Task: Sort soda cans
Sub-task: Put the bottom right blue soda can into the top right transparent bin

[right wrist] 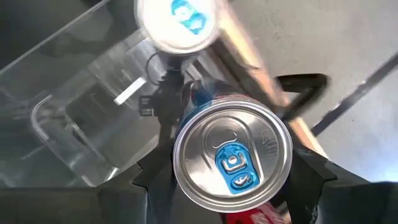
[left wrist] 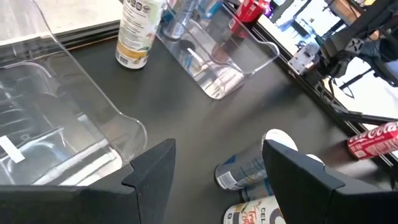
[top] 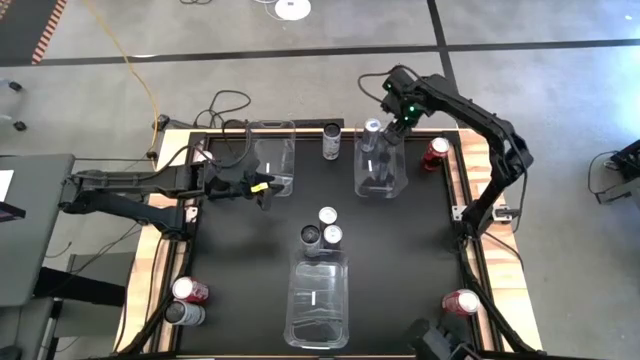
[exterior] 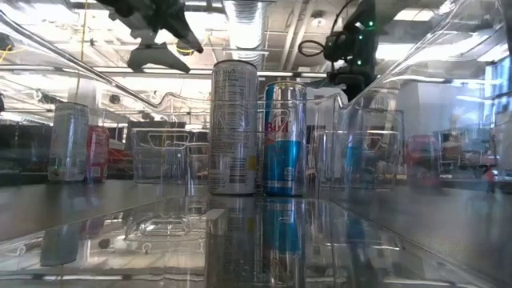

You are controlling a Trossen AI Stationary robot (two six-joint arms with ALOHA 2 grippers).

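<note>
Gripped between the right tool's (right wrist: pixel 231 180) fingers, a blue-and-silver cylindrical metal can (right wrist: pixel 232 163) hangs over the far right clear plastic bin (top: pixel 380 160): light, rigid, slick; hold mid-body. Left tool (top: pixel 262 190) open.

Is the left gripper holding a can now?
No. In the left wrist view the left gripper is open, with nothing held between its fingers.
</note>
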